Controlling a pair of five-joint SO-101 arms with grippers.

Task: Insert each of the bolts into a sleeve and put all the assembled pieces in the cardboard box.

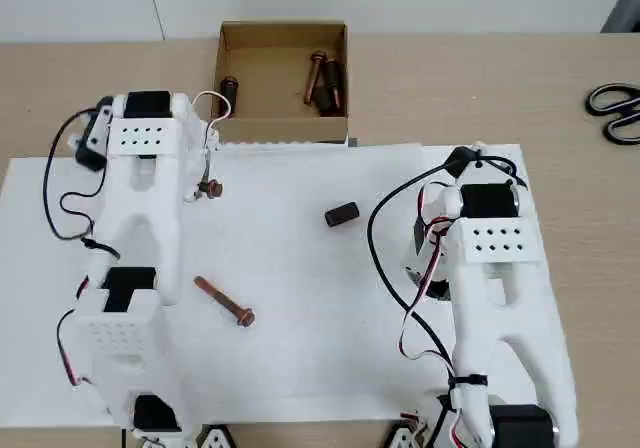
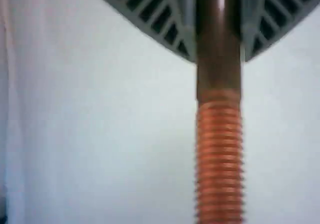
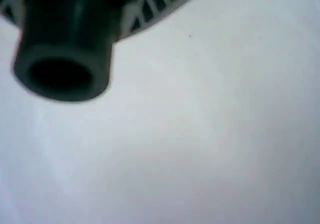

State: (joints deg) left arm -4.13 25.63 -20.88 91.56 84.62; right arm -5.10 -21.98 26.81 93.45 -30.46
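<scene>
Surroundings: scissors (image 1: 613, 111) lie at the far right edge of the worktop (image 1: 450, 88), well apart from everything else. White sheet (image 1: 300, 368) covers the near part of the worktop, and both arms reach over it. Cardboard box (image 1: 283, 126) sits open just beyond the sheet's far edge. It holds assembled pieces (image 1: 324, 82) toward its right side and one more dark piece (image 1: 229, 92) against its left wall. Loose sleeve (image 1: 342, 214) lies on its side mid-sheet, between the arms. Loose bolt (image 1: 224, 301) lies flat nearer the left arm, with nothing touching it.

Left arm: stretched toward the box. Left tool (image 2: 219, 54) pinches the held bolt (image 2: 219, 149) by its smooth shank near the box's front left corner, threaded end out over the sheet.

Right arm: bent over the sheet's right half. Right tool (image 3: 75, 6) is clamped on the held sleeve (image 3: 62, 64), its open bore facing the wrist camera, above the sheet.
</scene>
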